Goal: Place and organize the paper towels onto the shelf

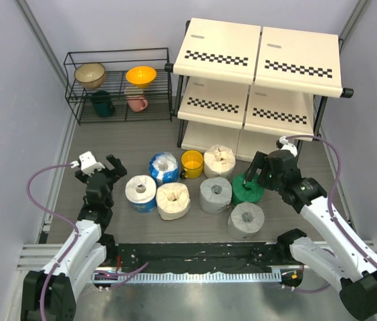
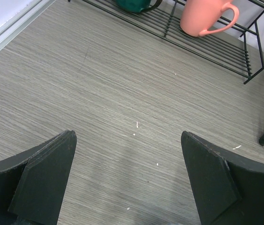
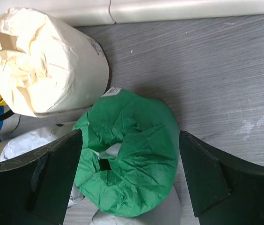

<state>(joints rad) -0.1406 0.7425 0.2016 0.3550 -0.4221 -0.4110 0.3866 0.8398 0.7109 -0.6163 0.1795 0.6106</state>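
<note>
In front of the shelf [image 1: 259,63], the right jaws gape wide around the green roll [image 3: 141,140].
Its crinkled wrap sits just beside a cream roll [image 3: 43,65]. Bare grey woodgrain tabletop [image 2: 122,93] lies under the left jaws, also open, near the wire rack [image 2: 207,47].

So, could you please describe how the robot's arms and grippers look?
Both arms, left arm and right arm, have white links with black joints and a looping purple cable. The left gripper and right gripper have black, wedge-shaped fingers.
</note>
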